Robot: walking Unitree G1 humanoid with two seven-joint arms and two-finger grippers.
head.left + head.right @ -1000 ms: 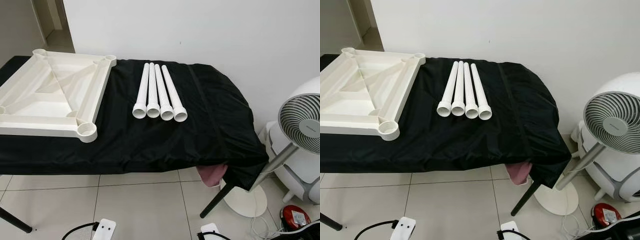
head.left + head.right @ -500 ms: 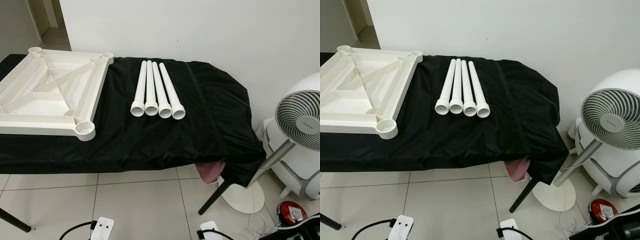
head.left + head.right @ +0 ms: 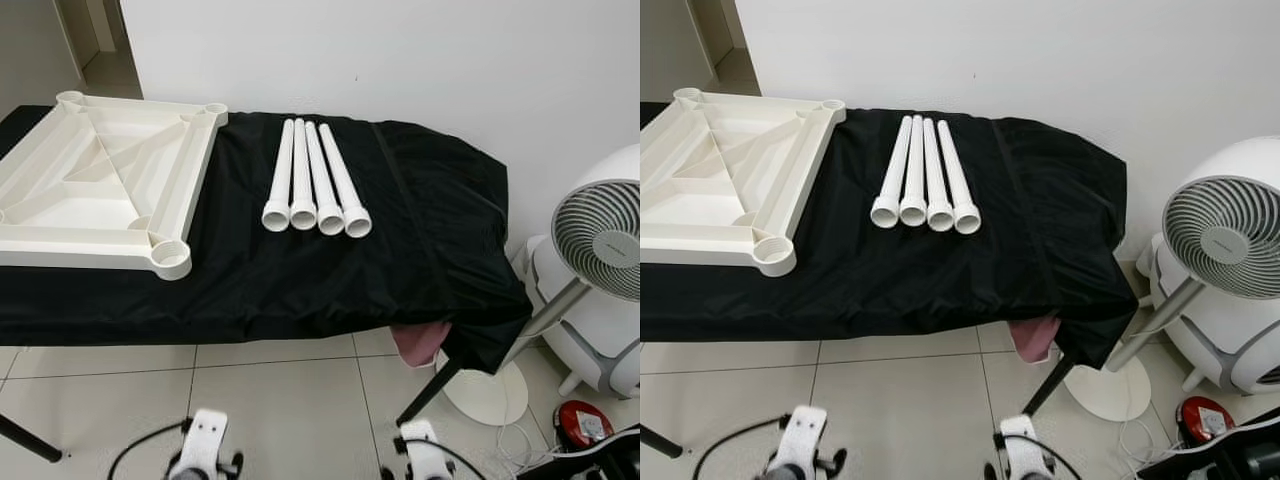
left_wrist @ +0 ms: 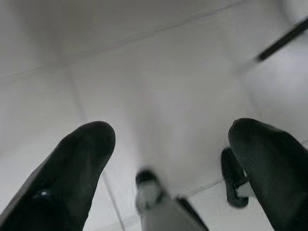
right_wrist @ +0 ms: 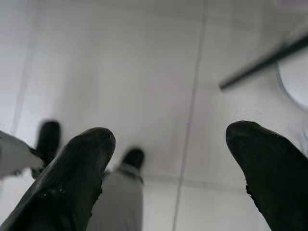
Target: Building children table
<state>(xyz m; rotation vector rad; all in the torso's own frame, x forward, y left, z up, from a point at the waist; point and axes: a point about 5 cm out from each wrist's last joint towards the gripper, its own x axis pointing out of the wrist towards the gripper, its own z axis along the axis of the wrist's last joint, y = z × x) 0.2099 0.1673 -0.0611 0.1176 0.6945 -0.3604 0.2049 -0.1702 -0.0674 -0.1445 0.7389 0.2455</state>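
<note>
From my seat nothing of the build has begun yet, as far as I can judge. The white table top panel lies upside down on the black-covered tabletop, ribs and corner sockets facing up. The nearest corner socket is empty, and the other sockets I can see look empty too. The four white legs lie side by side, touching one another, just beside the panel on the side toward the standing fan, their wider ends pointing toward me. None is screwed in or even lifted, so all four legs remain to be fitted, and after that the table would have to be turned upright.

Both arms hang low, well short of the panel, over the tiled floor. The left gripper has its black fingers spread wide with nothing between them, floor tiles showing through the gap. The right gripper is likewise spread and holds nothing, its fingertips over the tiles near a dark table leg.

A pink cloth peeks out under the black cover at the corner nearest the fan. My next concern would be bringing a gripper up to the legs, which sit well apart from either one.
</note>
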